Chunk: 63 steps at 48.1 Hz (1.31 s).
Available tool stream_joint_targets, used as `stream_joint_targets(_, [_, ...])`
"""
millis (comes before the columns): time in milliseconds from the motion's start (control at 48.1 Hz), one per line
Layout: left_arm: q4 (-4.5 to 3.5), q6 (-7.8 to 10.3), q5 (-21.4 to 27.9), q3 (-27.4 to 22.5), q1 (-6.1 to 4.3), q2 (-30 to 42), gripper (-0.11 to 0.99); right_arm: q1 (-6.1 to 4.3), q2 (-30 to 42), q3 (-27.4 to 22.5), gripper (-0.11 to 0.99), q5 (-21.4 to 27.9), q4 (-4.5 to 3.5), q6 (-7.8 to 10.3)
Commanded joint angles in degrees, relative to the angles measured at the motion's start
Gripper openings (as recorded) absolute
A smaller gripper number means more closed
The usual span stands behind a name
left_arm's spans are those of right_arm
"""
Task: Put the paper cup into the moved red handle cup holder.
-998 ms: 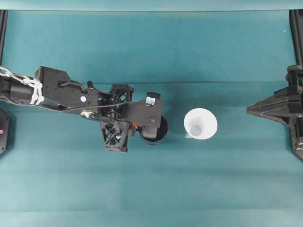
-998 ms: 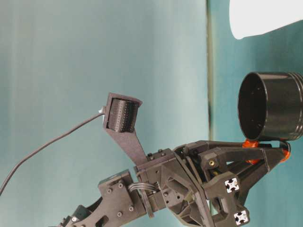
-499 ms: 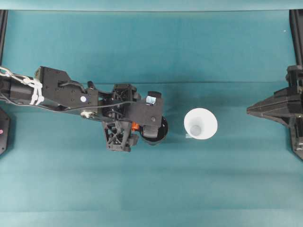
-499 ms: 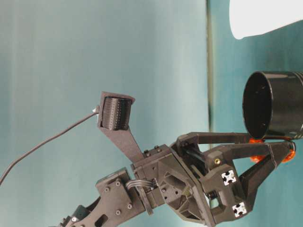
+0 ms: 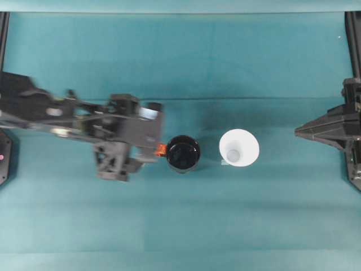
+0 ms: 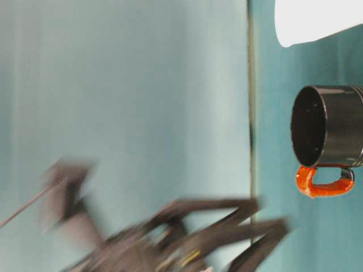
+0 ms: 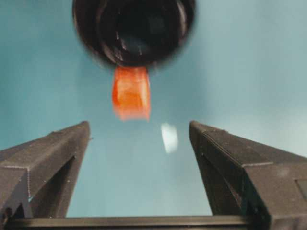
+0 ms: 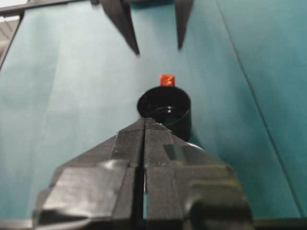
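My left gripper (image 7: 139,139) is wide apart, near the red handle cup holder (image 5: 183,153); my right gripper (image 8: 144,122) is pressed together.

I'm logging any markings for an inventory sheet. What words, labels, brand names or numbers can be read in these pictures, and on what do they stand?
None can be read.
The paper cup is plain white, with no print.
The red handle cup holder is glossy black, unmarked.
The left tool and right tool bear no legible lettering; the left arm is blurred in the exterior views.
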Motion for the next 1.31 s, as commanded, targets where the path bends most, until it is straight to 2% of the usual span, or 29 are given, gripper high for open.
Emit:
stream_joint_targets(0, [0.09,-0.09,-0.2,1.8,-0.35,-5.4,0.90,-0.18,0.4,-0.9,-0.11,0.6,0.09,0.53])
stream_joint_targets(104, [0.00,-0.26,-0.2,4.5,-0.35,-9.8,0.90,-0.35,0.4,-1.0,-0.11,1.8,0.09,0.53])
stream_joint_targets(208, [0.09,-0.79,-0.2,6.1,-0.44,-12.4,0.90,-1.32,0.7,-1.5,-0.11,3.1,0.09,0.62])
stream_joint_targets(312, [0.00,-2.64,-0.2,7.1,-0.44,-13.7,0.90,-2.64,1.8,-3.6,-0.11,5.0,0.26,0.62])
stream_joint_targets(374, [0.09,-3.87,-0.2,7.7,-0.62,-14.4,0.90,-3.78,3.0,-5.6,-0.11,8.2,0.26,0.62])
stream_joint_targets(437, [0.09,-4.57,-0.2,8.1,-0.88,-14.9,0.90,-5.19,4.8,-8.3,-0.10,13.5,0.26,0.62])
stream_joint_targets(541, [0.00,-4.92,-0.2,8.8,-1.23,-15.6,0.90,-6.42,8.0,-12.0,-0.09,19.7,0.26,0.70])
stream_joint_targets(645, [0.00,-4.92,-0.2,9.1,-1.41,-16.3,0.90,-8.00,11.4,-15.6,-0.04,24.3,0.35,2.90])
stream_joint_targets(728, [0.00,-4.92,-0.2,9.3,-1.41,-16.6,0.90,-8.79,14.7,-17.5,0.05,27.0,0.35,6.24])
stream_joint_targets(832, [0.09,-4.83,-0.2,9.6,-1.41,-16.9,0.90,-8.88,18.5,-18.8,0.26,28.2,0.35,9.14])
stream_joint_targets(978, [0.09,-4.66,-0.2,9.9,-1.41,-17.2,0.90,-8.88,23.2,-20.3,0.67,29.0,0.35,10.99])
stream_joint_targets(1040, [0.09,-4.66,-0.2,10.2,-1.41,-17.6,0.90,-8.88,25.0,-21.1,0.84,29.4,0.35,11.07])
stream_joint_targets(1082, [0.09,-4.66,-0.2,10.4,-1.32,-17.8,0.90,-8.88,26.5,-21.7,0.92,29.8,0.35,11.07])
stream_joint_targets(1186, [0.09,-4.75,-0.2,10.8,-1.32,-18.5,0.90,-9.05,29.6,-23.5,0.90,31.5,0.35,11.25])
stream_joint_targets(1290, [0.09,-4.75,-0.2,11.2,-1.32,-19.0,0.90,-9.32,33.2,-26.0,0.90,35.3,0.35,11.43])
